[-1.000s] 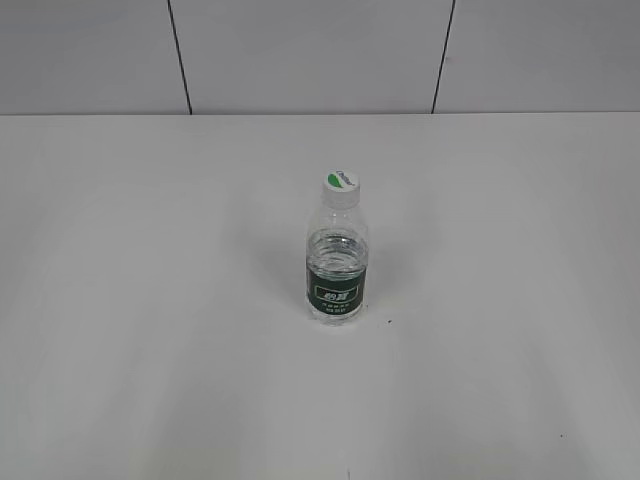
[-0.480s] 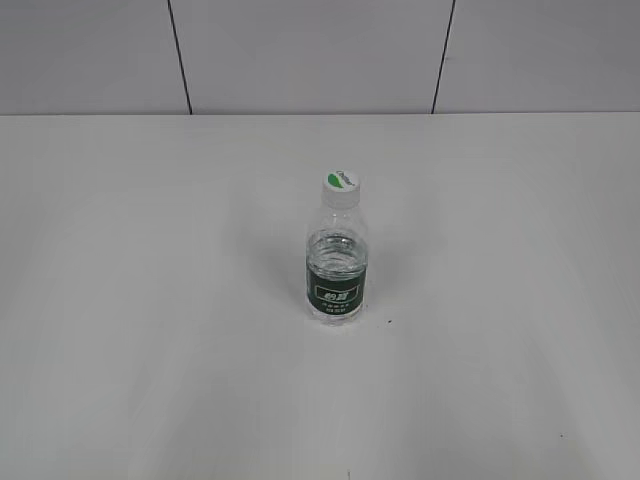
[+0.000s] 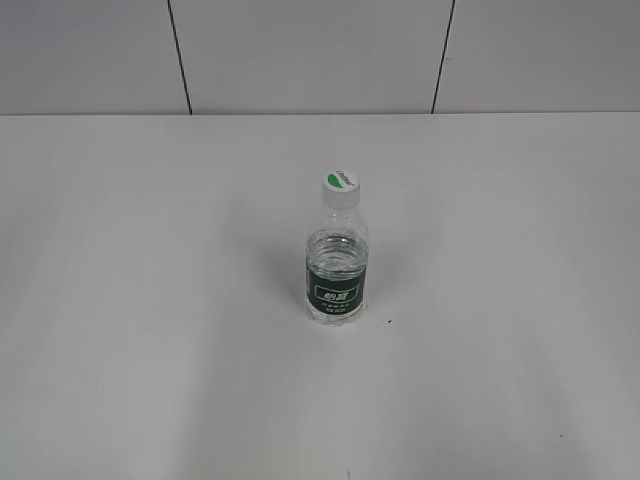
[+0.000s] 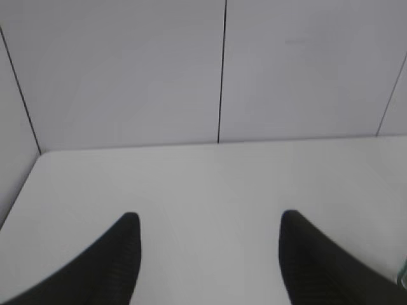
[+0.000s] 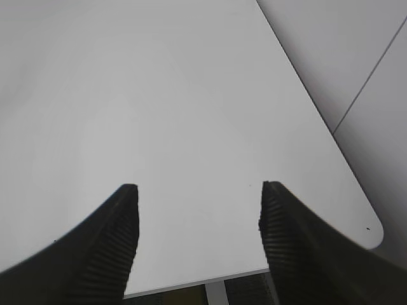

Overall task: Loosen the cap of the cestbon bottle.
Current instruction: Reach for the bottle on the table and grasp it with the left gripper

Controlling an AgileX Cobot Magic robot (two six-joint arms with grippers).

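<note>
The cestbon bottle (image 3: pixel 336 262), clear with a dark green label band, stands upright near the middle of the white table (image 3: pixel 150 300) in the exterior view. Its white cap (image 3: pixel 340 186) with a green mark sits on top. Neither arm shows in the exterior view. My left gripper (image 4: pixel 208 219) is open and empty over bare table; a sliver of clear plastic shows at that view's lower right edge (image 4: pixel 402 274). My right gripper (image 5: pixel 198 190) is open and empty above the table's near right corner. The bottle is out of the right wrist view.
A white panelled wall (image 3: pixel 300 55) with dark seams rises behind the table. The left wrist view shows the table's far left corner (image 4: pixel 41 155). The right wrist view shows the table's rounded corner (image 5: pixel 372 232) and its front edge, with a white leg below (image 5: pixel 216 293).
</note>
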